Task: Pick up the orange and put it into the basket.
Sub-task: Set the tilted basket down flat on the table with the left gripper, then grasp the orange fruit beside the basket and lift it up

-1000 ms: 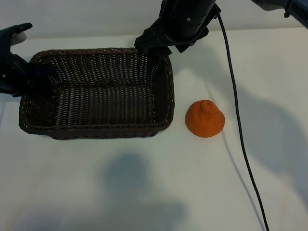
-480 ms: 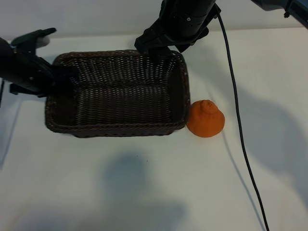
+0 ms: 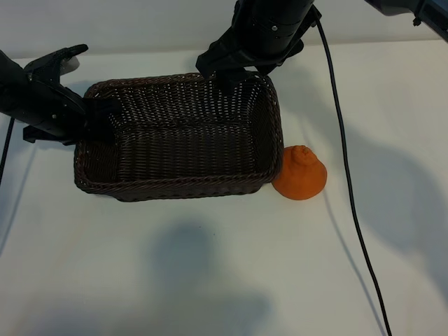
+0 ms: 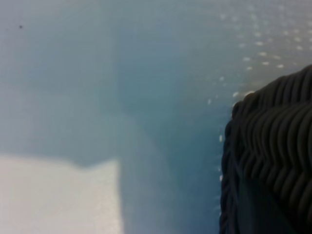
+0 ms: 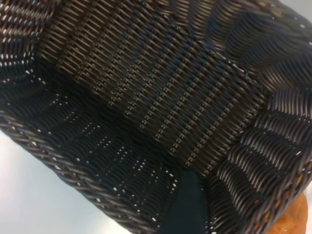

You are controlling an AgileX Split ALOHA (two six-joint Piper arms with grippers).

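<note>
My left fingers are nearly shut, clamped on the left rim of the basket, with the dark arm trailing off to the left edge. My right fingers stand wide apart with nothing between them, hanging over the basket's far right corner. The basket sits on the white desk, and its right wall touches the orange, which rests on the desk just right of it, knob up. A black cable runs across the desk to the right of the orange.
</note>
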